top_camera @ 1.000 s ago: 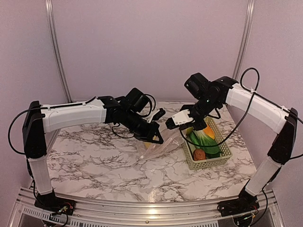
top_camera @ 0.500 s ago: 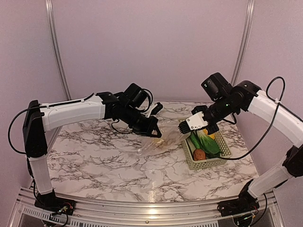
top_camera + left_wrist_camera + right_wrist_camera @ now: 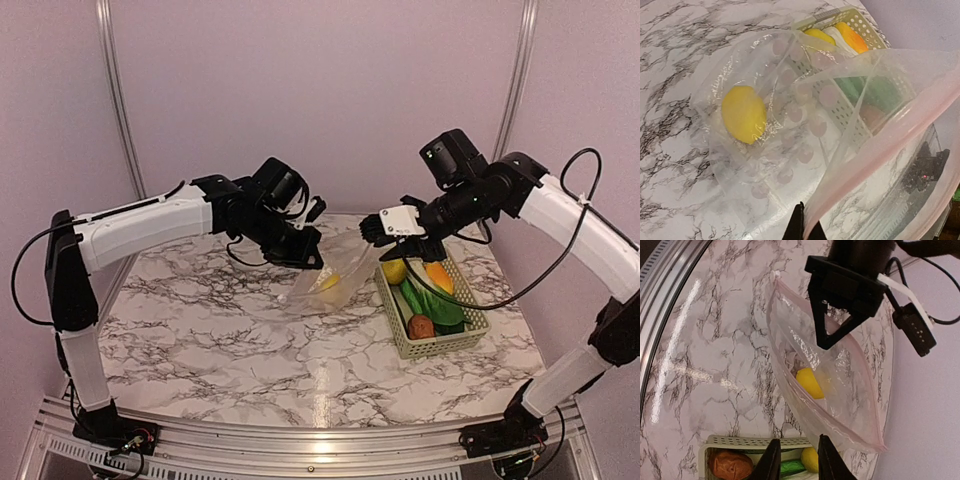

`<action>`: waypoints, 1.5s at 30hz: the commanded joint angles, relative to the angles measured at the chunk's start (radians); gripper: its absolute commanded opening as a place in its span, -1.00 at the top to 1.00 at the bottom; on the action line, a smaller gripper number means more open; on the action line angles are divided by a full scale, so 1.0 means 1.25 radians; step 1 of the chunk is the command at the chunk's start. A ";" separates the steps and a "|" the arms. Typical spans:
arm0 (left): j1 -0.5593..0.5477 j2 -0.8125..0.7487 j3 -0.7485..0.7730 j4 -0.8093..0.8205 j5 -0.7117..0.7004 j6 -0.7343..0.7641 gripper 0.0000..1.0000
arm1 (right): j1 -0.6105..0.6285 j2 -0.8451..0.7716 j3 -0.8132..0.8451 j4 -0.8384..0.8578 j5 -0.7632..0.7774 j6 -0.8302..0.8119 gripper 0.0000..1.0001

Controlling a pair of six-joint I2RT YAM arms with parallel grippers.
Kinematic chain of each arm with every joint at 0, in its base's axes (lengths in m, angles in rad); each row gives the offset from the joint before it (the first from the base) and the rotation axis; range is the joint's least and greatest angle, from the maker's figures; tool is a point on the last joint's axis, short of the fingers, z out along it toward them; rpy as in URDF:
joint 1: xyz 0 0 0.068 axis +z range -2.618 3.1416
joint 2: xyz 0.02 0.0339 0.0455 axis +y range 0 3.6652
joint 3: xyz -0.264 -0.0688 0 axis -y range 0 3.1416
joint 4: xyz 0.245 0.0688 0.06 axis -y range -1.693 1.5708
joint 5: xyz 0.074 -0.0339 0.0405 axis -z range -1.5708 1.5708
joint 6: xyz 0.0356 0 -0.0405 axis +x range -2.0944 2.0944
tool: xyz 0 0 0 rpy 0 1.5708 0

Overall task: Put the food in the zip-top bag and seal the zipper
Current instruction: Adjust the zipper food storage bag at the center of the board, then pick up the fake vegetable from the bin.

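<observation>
The clear zip-top bag (image 3: 338, 272) hangs tilted above the table with its mouth wide open. My left gripper (image 3: 312, 258) is shut on its pink zipper strip (image 3: 880, 155) at one side of the mouth. One yellow round fruit (image 3: 743, 114) lies inside the bag. My right gripper (image 3: 797, 460) is open a little, just outside the far rim of the bag (image 3: 840, 385), with nothing between its fingers. The other food sits in the green basket (image 3: 440, 346): a yellow fruit (image 3: 394, 271), an orange piece (image 3: 438, 277), a leafy vegetable (image 3: 430, 302) and a brown lump (image 3: 421, 326).
The lattice basket (image 3: 750, 441) stands on the marble table right of the bag, below my right gripper. The left gripper's black body (image 3: 850, 285) hangs over the bag's mouth in the right wrist view. A metal rail runs along the table's near edge (image 3: 300, 440).
The left gripper lifted the bag's rim up and back. The right gripper rose almost straight up beside the bag's mouth, and its fingers parted.
</observation>
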 commanded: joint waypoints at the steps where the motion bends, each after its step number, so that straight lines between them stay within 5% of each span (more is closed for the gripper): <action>1: 0.060 -0.073 0.088 -0.202 -0.255 -0.031 1.00 | -0.108 -0.009 0.089 0.078 -0.112 0.157 0.46; 7: 0.081 -0.166 0.109 -0.235 -0.323 -0.067 1.00 | -0.246 -0.032 -0.004 0.153 -0.153 0.294 0.45; 16: 0.057 -0.101 -0.012 -0.072 -0.133 -0.066 1.00 | -0.425 -0.010 -0.221 0.119 -0.194 0.427 0.44; 24: 0.047 -0.028 -0.002 -0.032 -0.137 -0.109 1.00 | -0.464 -0.002 -0.345 0.101 -0.109 0.431 -0.16; 30: 0.047 -0.062 -0.097 0.049 -0.150 -0.167 1.00 | -0.476 0.003 -0.428 0.142 -0.061 0.458 -0.32; 34: 0.046 -0.069 -0.114 0.045 -0.154 -0.165 1.00 | -0.480 0.000 -0.464 0.167 -0.033 0.471 -0.73; 45: 0.047 -0.075 -0.116 0.041 -0.164 -0.167 1.00 | -0.479 0.033 -0.530 0.276 0.039 0.535 -0.79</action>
